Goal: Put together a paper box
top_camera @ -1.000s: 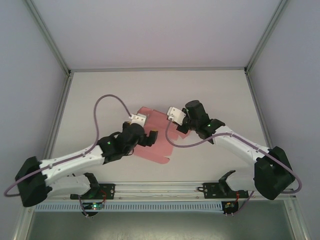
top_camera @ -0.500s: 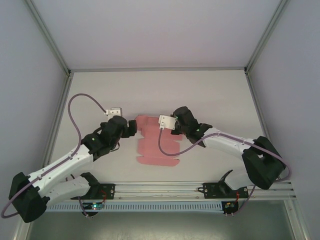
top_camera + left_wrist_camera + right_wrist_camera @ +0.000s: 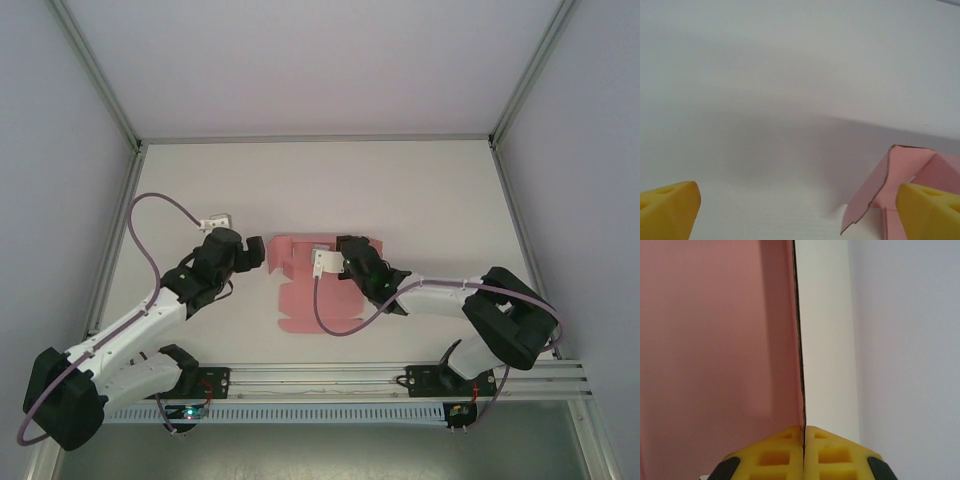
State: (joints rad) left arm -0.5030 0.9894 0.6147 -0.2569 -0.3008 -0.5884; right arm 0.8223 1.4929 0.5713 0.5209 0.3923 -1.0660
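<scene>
A: Status on box?
B: Pink card sheet, unfolded, mid worktop, lying between the two arms. Near part flat. Far end has a flap standing up.
A: Right gripper?
B: Clenched on the box. Wrist view: both yellow pads pressed together, thin card edge running straight up out of the seam. Pink face left of that edge, bare worktop right of it. So it pinches a panel edge-on.
A: Which panel?
B: Can't tell from above, the arm covers it. Somewhere in the sheet's far right part.
A: Left gripper?
B: Released, jaws wide, nothing between them. From above it sits just beside the sheet's far left corner.
A: Touching the card?
B: Wrist view puts the raised flap right by the pad on the view's right side, overlapping it. Contact or gap, can't tell.
</scene>
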